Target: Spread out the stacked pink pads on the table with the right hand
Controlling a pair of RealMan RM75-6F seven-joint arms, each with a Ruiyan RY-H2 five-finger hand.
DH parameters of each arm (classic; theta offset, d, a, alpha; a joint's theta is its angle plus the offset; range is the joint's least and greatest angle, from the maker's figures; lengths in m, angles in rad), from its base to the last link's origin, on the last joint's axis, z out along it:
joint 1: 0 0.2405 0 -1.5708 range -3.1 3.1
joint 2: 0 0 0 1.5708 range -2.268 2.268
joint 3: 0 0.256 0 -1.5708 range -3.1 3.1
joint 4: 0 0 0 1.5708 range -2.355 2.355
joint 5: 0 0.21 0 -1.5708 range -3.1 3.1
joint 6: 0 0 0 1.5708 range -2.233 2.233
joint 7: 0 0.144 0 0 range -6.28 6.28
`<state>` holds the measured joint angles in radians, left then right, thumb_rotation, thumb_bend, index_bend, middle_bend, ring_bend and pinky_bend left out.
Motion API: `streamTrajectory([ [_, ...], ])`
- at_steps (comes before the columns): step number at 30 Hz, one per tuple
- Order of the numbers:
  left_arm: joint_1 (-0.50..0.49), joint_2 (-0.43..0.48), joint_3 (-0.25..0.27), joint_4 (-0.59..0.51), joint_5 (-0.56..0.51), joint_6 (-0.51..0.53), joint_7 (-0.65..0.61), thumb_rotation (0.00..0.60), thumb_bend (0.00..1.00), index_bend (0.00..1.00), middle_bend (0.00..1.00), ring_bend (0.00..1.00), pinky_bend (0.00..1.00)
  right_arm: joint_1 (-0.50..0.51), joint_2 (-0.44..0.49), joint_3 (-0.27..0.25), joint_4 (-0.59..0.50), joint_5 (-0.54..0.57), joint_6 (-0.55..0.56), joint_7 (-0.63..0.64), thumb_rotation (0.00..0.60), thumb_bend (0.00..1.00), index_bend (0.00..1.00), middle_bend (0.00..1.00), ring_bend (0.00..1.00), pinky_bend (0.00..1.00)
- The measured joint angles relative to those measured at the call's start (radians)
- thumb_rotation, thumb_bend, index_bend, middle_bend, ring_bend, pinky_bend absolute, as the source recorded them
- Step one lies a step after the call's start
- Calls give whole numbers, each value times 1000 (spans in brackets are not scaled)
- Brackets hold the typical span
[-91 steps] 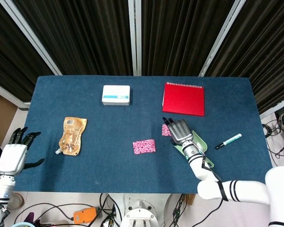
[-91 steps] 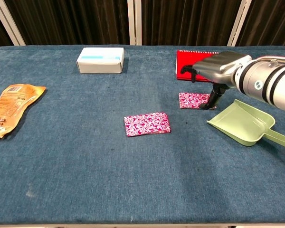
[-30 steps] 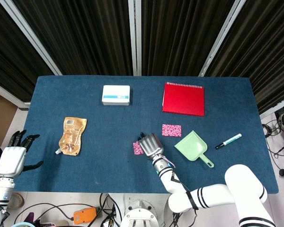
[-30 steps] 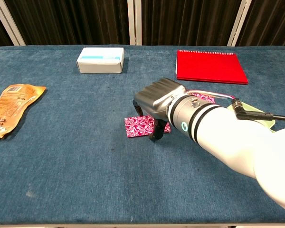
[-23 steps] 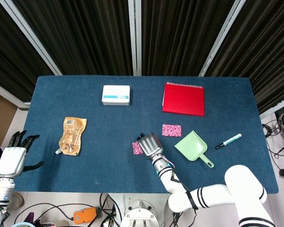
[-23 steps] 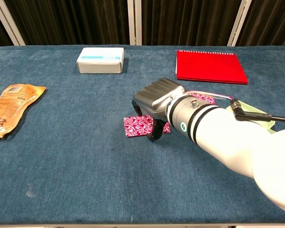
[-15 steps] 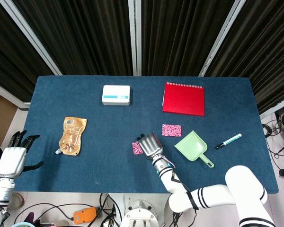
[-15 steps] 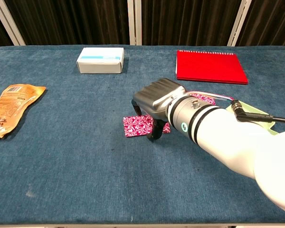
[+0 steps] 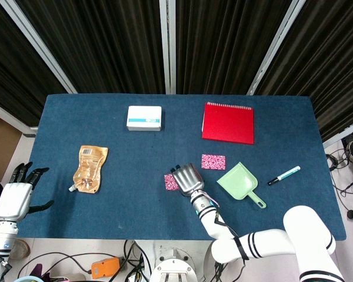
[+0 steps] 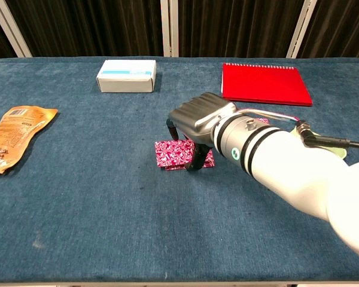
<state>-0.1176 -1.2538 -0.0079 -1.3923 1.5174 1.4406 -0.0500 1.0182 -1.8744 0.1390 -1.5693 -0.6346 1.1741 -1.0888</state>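
Observation:
A stack of pink patterned pads [image 9: 170, 182] [image 10: 170, 153] lies near the middle of the blue table [image 9: 117, 202]. In the chest view its top pad sits shifted left of the one under it. My right hand [image 9: 187, 178] [image 10: 197, 118] hangs over the stack's right part, fingers pointing down and closing on the top pad. A single pink pad [image 9: 213, 161] lies apart to the right, near the red notebook. My left hand [image 9: 15, 197] rests off the table's left edge with its fingers spread and nothing in it.
A red notebook [image 9: 227, 123] [image 10: 266, 84] and a white box [image 9: 144, 117] [image 10: 126, 75] lie at the far side. A green dustpan [image 9: 238, 183] and a pen [image 9: 284, 175] lie to the right, and a tan pouch [image 9: 90, 168] [image 10: 15, 134] lies at the left.
My right hand left the single pad by the notebook, came to the middle stack, and has since nudged the top pad slightly left and further away. The left hand has stayed still.

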Motion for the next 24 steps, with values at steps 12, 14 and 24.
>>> streamTrajectory([
  [12, -10, 7, -6, -7, 5, -3, 2, 600, 38, 180, 228, 22, 0, -50, 143, 3, -198, -53, 43, 54, 536, 616, 577, 470, 888, 1000],
  [14, -10, 7, -6, -9, 6, -3, 2, 600, 38, 180, 228, 22, 0, -68, 188, -18, -254, -79, 53, 65, 536, 617, 577, 470, 888, 1000],
  [24, -12, 11, -5, -40, 16, 5, 27, 600, 38, 180, 227, 22, 0, -186, 362, -263, -416, -327, 62, 129, 536, 617, 561, 464, 888, 1000],
])
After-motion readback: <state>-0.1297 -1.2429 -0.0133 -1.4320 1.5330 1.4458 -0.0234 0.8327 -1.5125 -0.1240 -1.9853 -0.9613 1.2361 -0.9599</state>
